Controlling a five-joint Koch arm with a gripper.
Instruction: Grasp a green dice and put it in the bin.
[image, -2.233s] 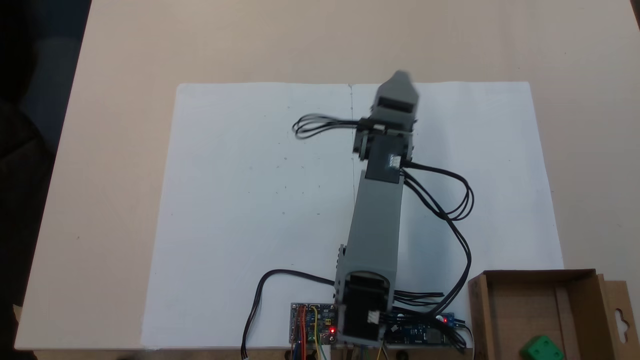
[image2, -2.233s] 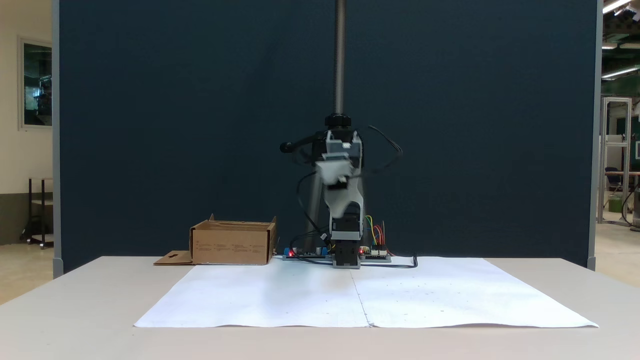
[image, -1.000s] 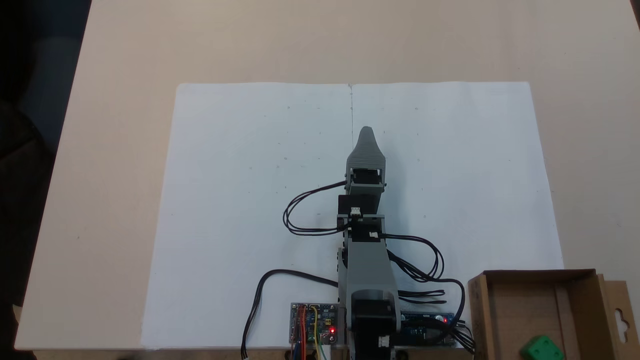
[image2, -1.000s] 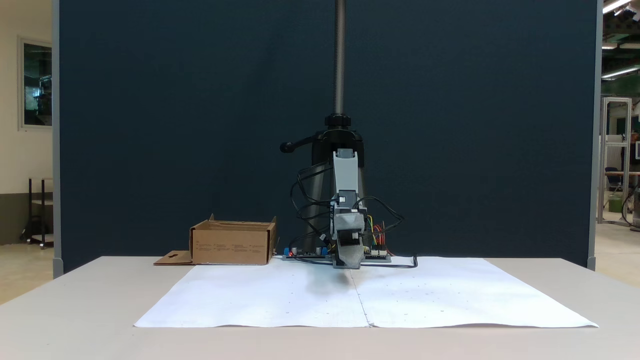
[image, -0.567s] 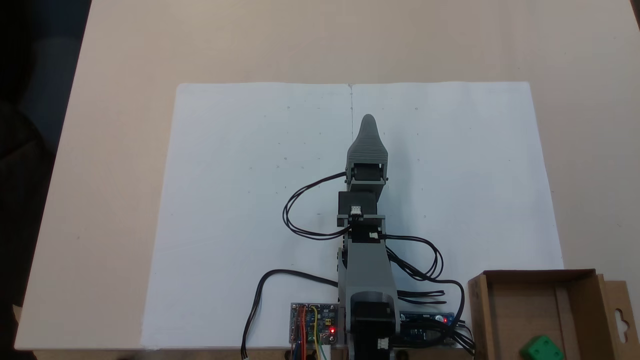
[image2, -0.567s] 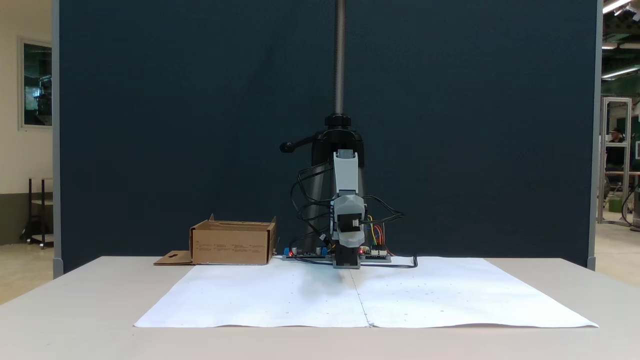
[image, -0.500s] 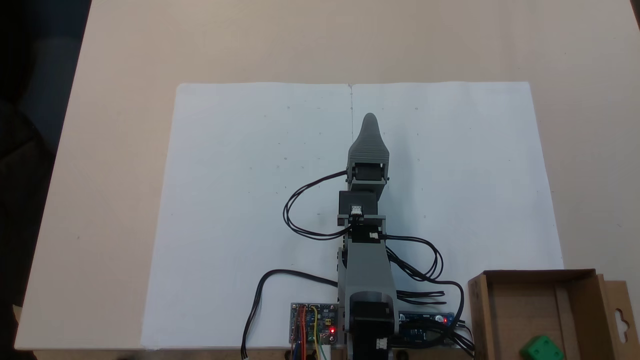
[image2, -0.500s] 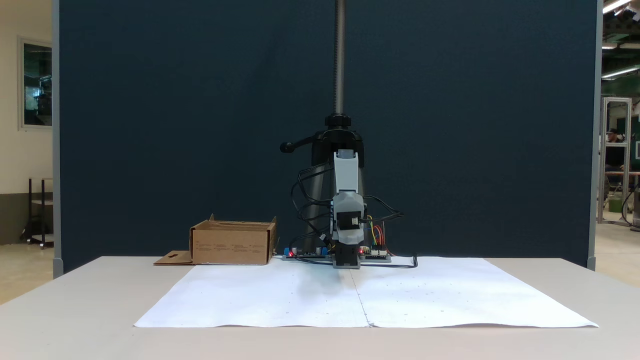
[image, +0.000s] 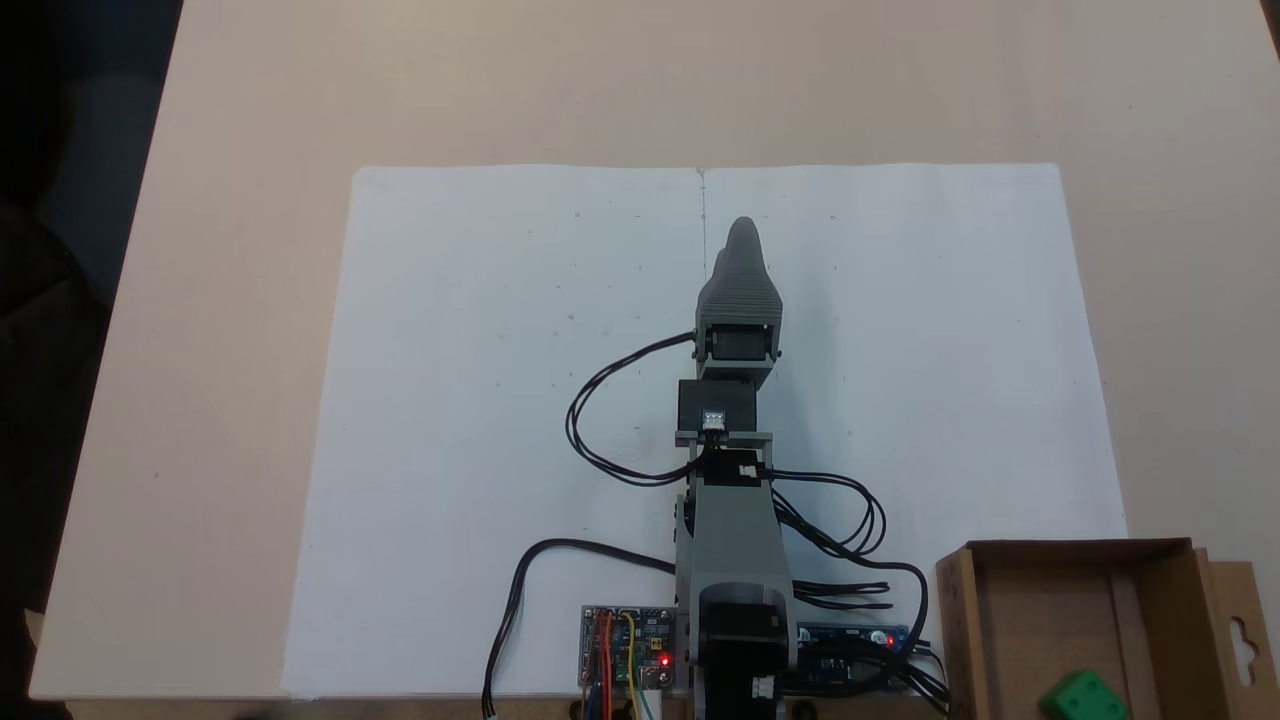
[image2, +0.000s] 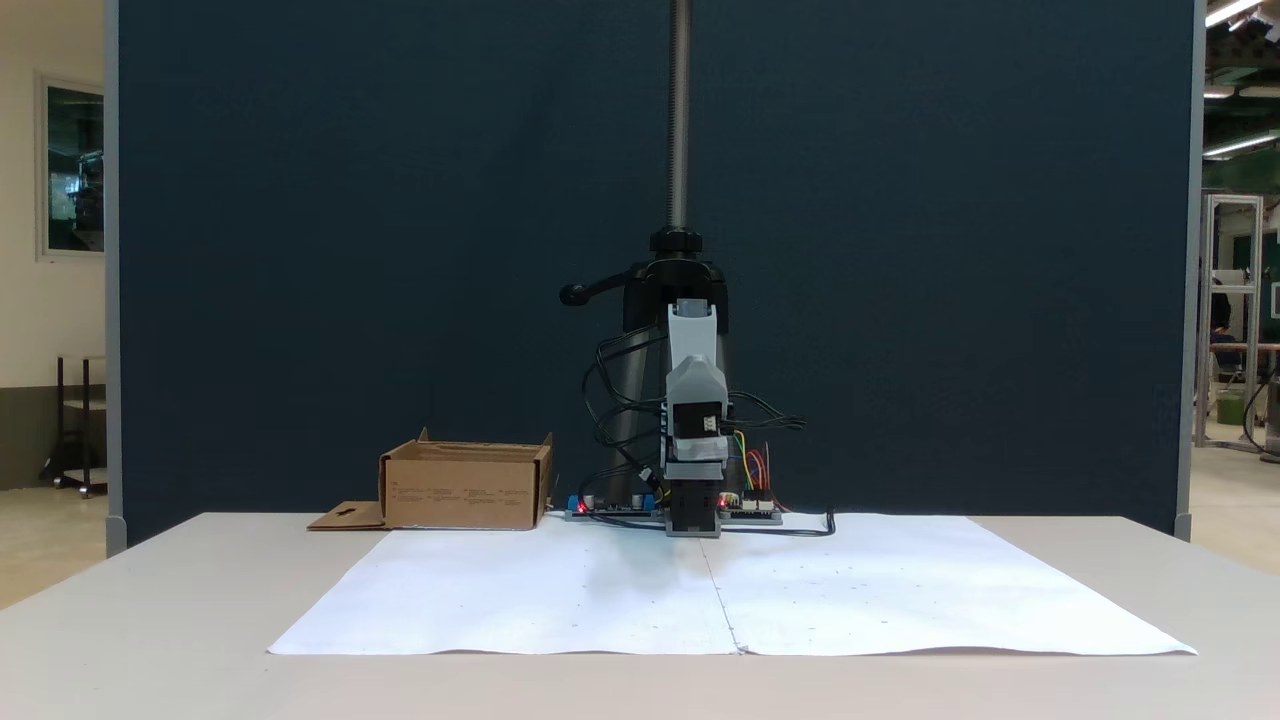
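The green dice (image: 1083, 697) lies inside the bin (image: 958, 620), a brown cardboard box at the lower right corner of a fixed view. From the front the bin (image2: 465, 487) stands left of the arm's base, and its wall hides the dice. My grey gripper (image: 742, 232) hangs over the middle of the white paper, far from the bin, pointing away from the base. Seen from the front, the gripper (image2: 697, 385) faces the camera, well above the table. Its jaws lie one over the other, with nothing visible between them.
A large white paper sheet (image: 480, 400) covers the table's middle. Circuit boards (image: 628, 645) with red lights and looping black cables (image: 600, 420) sit at the arm's base. A dark blue screen (image2: 350, 250) and a metal pole (image2: 680, 110) stand behind the arm.
The arm has folded back from a raised, tilted reach to the paper's centre line. Over the last second the gripper has lifted from near the table and its tip has edged farther from the base.
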